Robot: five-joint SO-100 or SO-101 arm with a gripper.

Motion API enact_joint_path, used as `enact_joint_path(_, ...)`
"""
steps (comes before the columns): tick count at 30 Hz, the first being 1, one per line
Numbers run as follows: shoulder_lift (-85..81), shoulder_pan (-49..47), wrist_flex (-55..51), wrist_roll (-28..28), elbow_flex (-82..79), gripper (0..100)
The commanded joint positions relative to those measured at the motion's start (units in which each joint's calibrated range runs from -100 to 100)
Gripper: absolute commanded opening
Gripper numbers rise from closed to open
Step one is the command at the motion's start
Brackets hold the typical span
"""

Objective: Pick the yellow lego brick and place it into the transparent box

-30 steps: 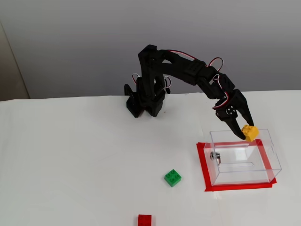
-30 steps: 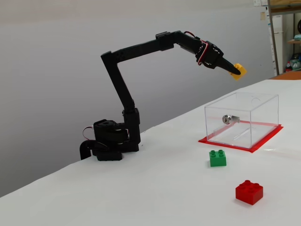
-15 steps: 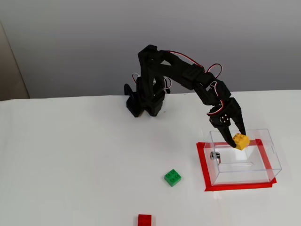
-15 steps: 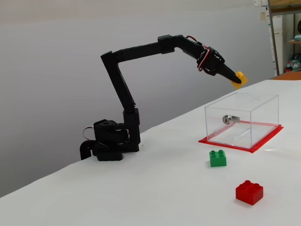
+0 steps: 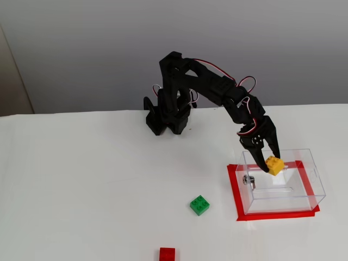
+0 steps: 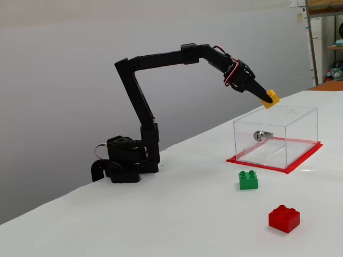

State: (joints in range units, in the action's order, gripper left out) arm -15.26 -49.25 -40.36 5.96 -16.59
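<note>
The yellow lego brick (image 5: 275,165) (image 6: 270,98) is pinched at the tips of my black gripper (image 5: 270,162) (image 6: 267,98), which is shut on it. In both fixed views the brick hangs just above the open top of the transparent box (image 5: 283,187) (image 6: 278,139), near its rear left part in the view from above. The box stands on a red taped rectangle and has a small metal fitting (image 5: 248,180) (image 6: 260,135) on one wall. The arm reaches out from its base (image 5: 166,117) (image 6: 126,163) and angles down to the box.
A green 2x2 brick (image 5: 200,204) (image 6: 248,180) lies on the white table to the left of the box in the view from above. A red brick (image 5: 167,254) (image 6: 284,218) sits near the table's front edge.
My gripper has carried the yellow brick down and inward, from beside the box's far rim to a spot just over its opening. The green and red bricks have not moved.
</note>
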Motion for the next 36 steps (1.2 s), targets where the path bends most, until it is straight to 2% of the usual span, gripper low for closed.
enact_joint_path(1,-0.31,0.49,0.5,-0.06,0.23,24)
enact_joint_path(24,-0.31,1.45,0.59,-0.11,0.68,24)
enact_joint_path(27,-0.82,2.04,0.5,-0.11,0.41,19)
enact_joint_path(31,-1.32,4.26,-0.2,-0.22,0.23,2)
enact_joint_path(36,-2.77,7.88,-5.24,-0.27,1.04,2)
